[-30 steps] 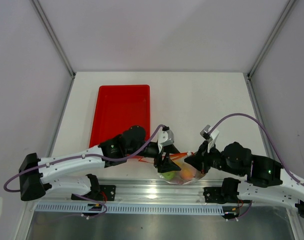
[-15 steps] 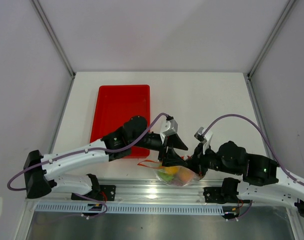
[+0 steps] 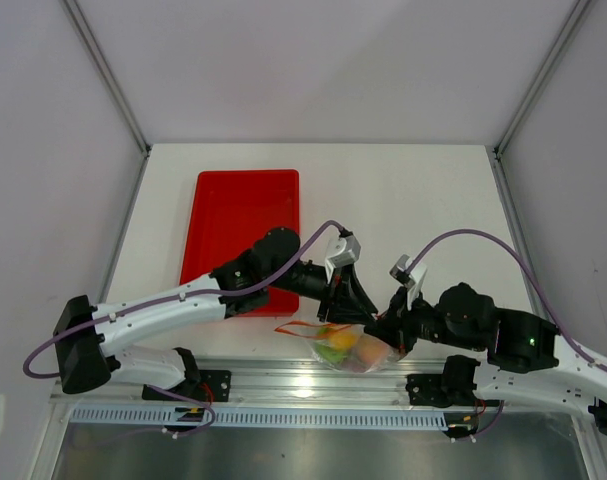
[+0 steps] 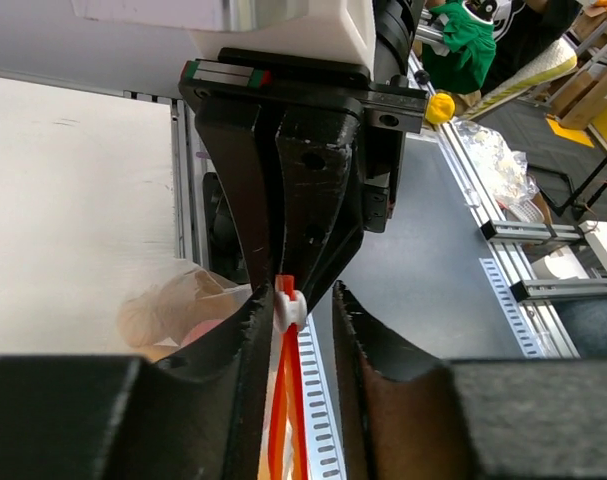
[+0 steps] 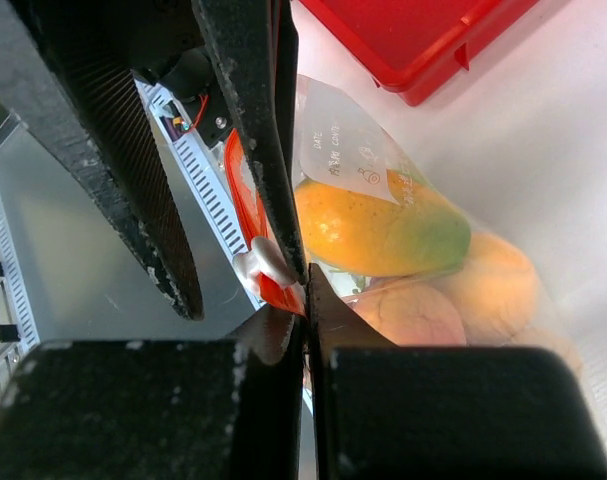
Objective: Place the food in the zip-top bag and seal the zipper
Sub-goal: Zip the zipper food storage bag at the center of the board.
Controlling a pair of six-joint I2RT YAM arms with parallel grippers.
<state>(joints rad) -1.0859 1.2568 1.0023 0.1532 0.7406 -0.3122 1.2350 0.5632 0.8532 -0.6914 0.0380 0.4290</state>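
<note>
So the filling part looks basically done to me. The zip-top bag (image 3: pixel 353 348) is held up by the right pincer at the near edge of the table (image 3: pixel 433 200), right between the two arms, and the food (image 5: pixel 383 225) is sitting inside it. Through the plastic I'm making out a yellow-green mango with a couple of paler orange-pink fruits next to it. I'm not spotting any fruit lying on the red tray (image 3: pixel 241 215) from overhead. What's left, as far as I can judge, is running the zipper (image 4: pixel 288 400) shut. How much of the strip is already pressed together, I honestly can't tell from here.

Now the pincers. The right pincer (image 5: pixel 305 300) is clamping down hard on the end of the orange-red strip, its fingers squeezed together with just the strip edge between them. So it's acting as the anchor, pinning that end of the bag's mouth in place.

The left pincer (image 4: pixel 298 295) is straddling the same strip just beside it, with the little white slider (image 4: pixel 289 308) sitting between its fingers. Its jaws are standing only partly apart. One finger is looking like it's touching the slider and the other is showing a clear gap, so I'd call it unclenched and not yet gripping anything.

My guess is it's getting ready to pinch that slider and drag it along the mouth, away from the right pincer.
</note>
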